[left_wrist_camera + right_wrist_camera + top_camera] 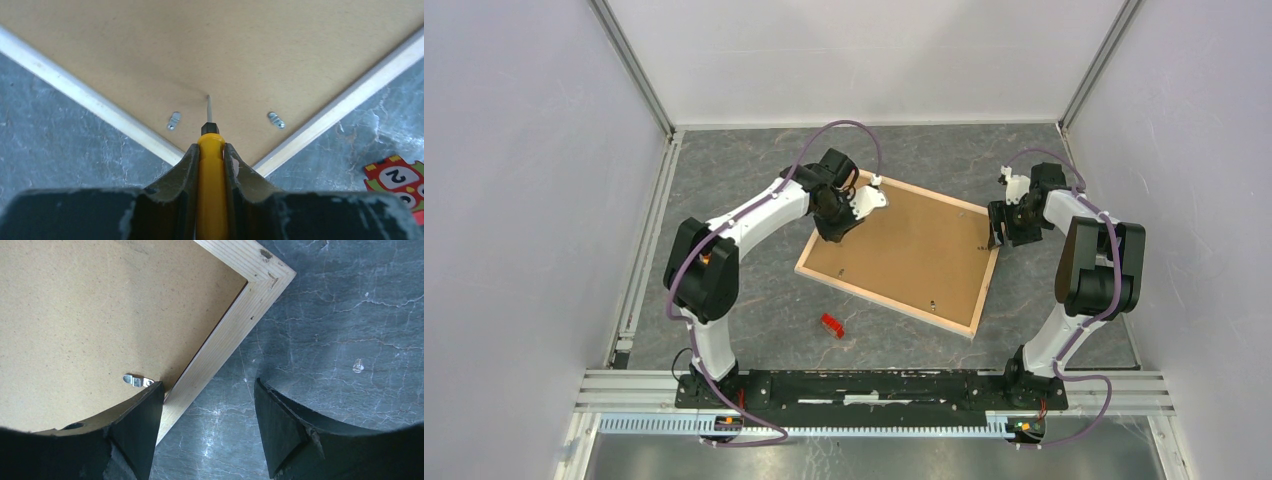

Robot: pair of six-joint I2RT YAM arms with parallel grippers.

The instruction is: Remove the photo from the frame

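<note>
The frame (pixel 884 302) lies face down on the grey table, showing pale wood edges around a plain brown backing board (pixel 904 250). The photo is hidden under the board. My left gripper (pixel 832 222) is shut on a yellow-handled screwdriver (pixel 211 165). Its thin metal tip touches the board (pixel 210 45) just inside a frame corner (pixel 75 92), between two metal clips (pixel 174 120) (pixel 276 120). My right gripper (pixel 999 225) is open and empty at the frame's right edge (pixel 225 340). In its wrist view it (pixel 208 385) straddles the wood rail, one finger beside a clip (pixel 136 381).
A small red toy piece (pixel 831 325) with numbers on it lies on the table in front of the frame; it also shows in the left wrist view (pixel 400 180). White walls close in the table on three sides.
</note>
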